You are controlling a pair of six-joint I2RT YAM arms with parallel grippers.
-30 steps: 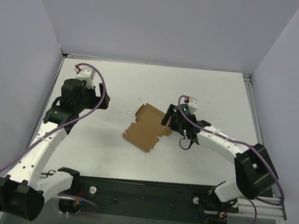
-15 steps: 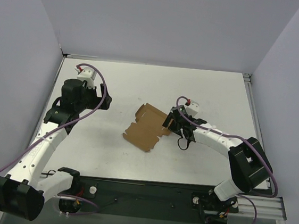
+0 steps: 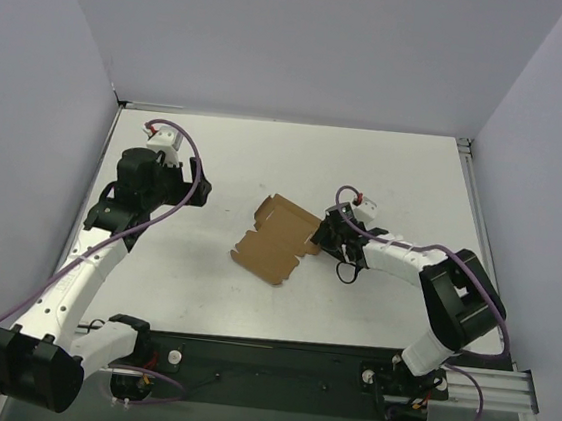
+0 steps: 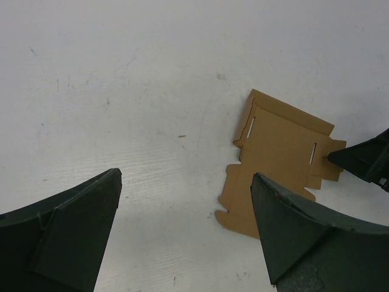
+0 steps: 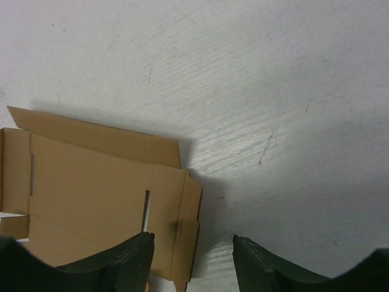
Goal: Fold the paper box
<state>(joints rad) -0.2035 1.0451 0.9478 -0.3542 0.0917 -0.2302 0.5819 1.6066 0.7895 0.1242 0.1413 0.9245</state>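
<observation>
At the right edge of the paper box (image 3: 278, 238) I see my right tool (image 3: 323, 237) straddling that edge, jaws apart, nothing clamped. Paper box lies unfolded on the surface (image 3: 396, 172). Left tool (image 3: 191, 183) hangs well left of it, jaws wide, empty.

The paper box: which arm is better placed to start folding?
Right. The right gripper sits at the edge of the paper box, its end flap between its open fingers. The left gripper hangs open, apart from it.
</observation>
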